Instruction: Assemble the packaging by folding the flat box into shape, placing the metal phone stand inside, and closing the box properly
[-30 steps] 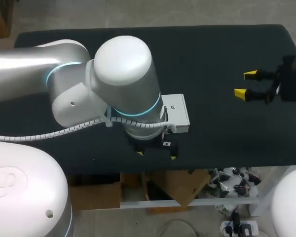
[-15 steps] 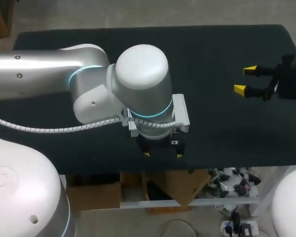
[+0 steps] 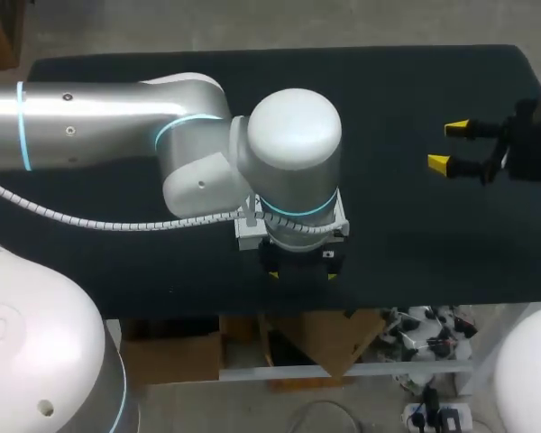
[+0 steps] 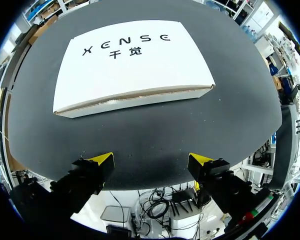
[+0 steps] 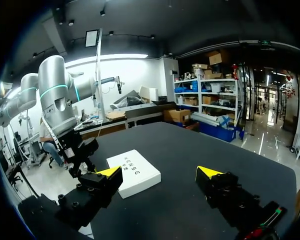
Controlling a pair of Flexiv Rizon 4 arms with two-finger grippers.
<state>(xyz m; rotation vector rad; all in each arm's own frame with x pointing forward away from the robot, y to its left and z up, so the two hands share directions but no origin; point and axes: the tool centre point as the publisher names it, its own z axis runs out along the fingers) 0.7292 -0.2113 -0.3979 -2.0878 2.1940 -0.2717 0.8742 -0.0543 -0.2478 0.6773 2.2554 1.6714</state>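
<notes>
A flat white box (image 4: 132,62) with black print lies closed on the black table (image 3: 415,244), just ahead of my left gripper (image 4: 151,160). That gripper is open and empty, hovering over the table's front edge (image 3: 302,274). In the head view my left arm (image 3: 288,162) hides nearly all of the box. My right gripper (image 3: 448,146) is open and empty at the table's right side, well away from the box (image 5: 134,177); its wrist view shows the box ahead of its yellow tips (image 5: 158,172), with my left arm (image 5: 57,100) standing over it. I see no metal phone stand.
The black table top stretches bare behind and to the right of the box (image 3: 388,90). Its front edge (image 4: 155,177) runs right under my left gripper's fingers.
My left arm has swung to the right along the front edge, now covering the box in the head view. My right gripper has barely shifted. Both grippers stay open.
</notes>
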